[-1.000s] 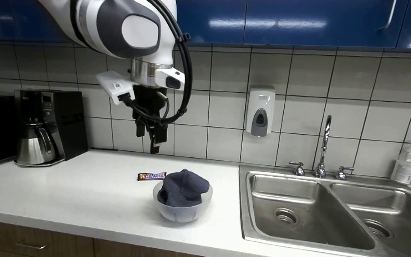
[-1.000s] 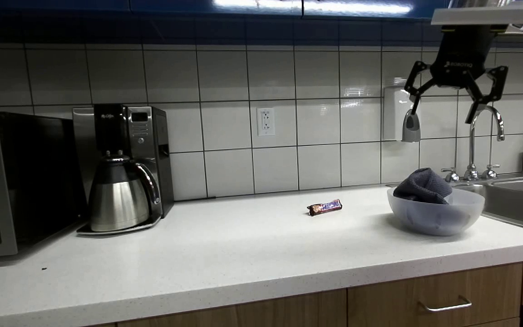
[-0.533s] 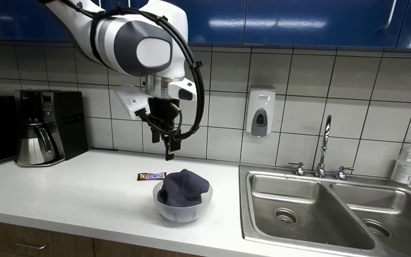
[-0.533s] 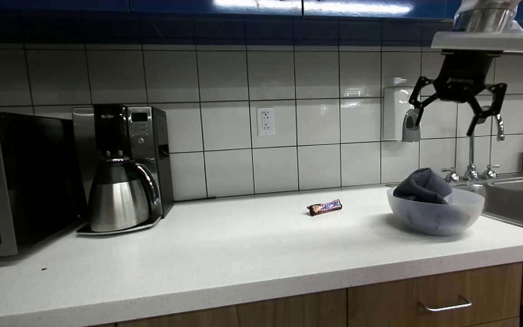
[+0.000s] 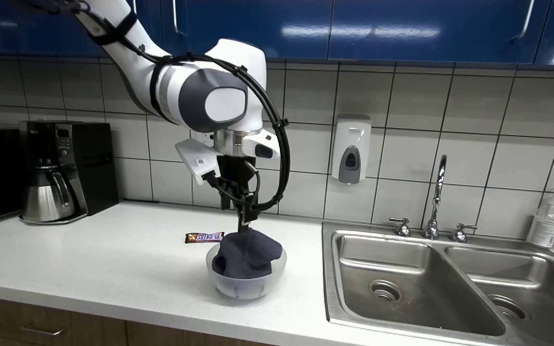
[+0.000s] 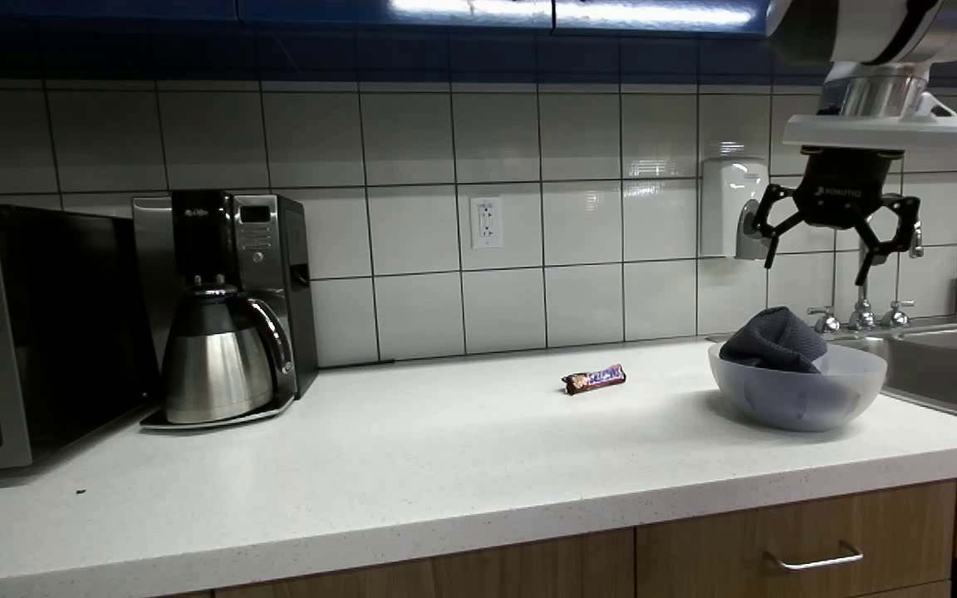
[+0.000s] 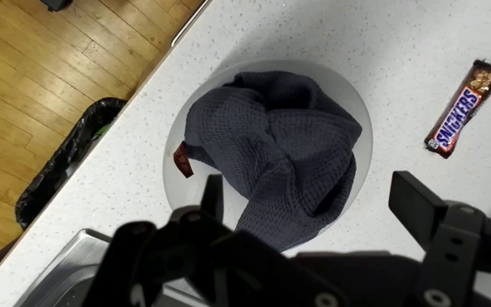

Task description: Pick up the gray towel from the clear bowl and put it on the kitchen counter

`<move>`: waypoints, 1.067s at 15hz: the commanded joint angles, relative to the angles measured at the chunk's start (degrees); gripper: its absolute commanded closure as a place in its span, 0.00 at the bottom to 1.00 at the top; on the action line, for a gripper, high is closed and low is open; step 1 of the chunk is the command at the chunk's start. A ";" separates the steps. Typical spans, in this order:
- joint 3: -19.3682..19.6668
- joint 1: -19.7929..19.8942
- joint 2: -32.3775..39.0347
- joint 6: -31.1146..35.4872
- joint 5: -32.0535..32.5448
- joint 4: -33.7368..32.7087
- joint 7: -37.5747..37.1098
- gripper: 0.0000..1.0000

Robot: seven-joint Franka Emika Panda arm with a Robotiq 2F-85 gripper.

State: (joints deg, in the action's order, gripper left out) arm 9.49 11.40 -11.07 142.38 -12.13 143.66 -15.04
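The gray towel (image 5: 245, 257) lies bunched in the clear bowl (image 5: 245, 290), its top rising above the rim; both also show in an exterior view as towel (image 6: 776, 340) and bowl (image 6: 811, 400). The bowl stands on the white kitchen counter (image 6: 412, 465). My gripper (image 6: 817, 272) points down, open and empty, above the towel with a visible gap. In the wrist view the open gripper (image 7: 308, 187) has its fingers wide apart, with part of the towel (image 7: 288, 149) between and ahead of them. A red tag (image 7: 183, 161) shows at the towel's edge.
A Snickers bar (image 7: 458, 115) lies beside the bowl. A steel sink (image 5: 387, 288) with faucet (image 5: 435, 202) is on the bowl's other side. A coffee maker (image 6: 221, 332) and microwave (image 6: 46, 332) stand farther along. A soap dispenser (image 5: 351, 149) hangs on the wall.
My gripper has come down toward the towel, still open, moving rightward in an exterior view. The towel, bowl and candy bar have not moved.
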 commanded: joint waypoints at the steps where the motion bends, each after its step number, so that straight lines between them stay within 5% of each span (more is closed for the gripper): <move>1: 0.72 -0.38 5.49 2.16 -1.06 -3.44 2.16 0.00; 16: -0.38 -1.28 20.33 3.77 -4.79 -12.60 4.75 0.00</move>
State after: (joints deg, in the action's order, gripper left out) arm 9.54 9.80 7.01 146.64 -15.27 133.64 -12.38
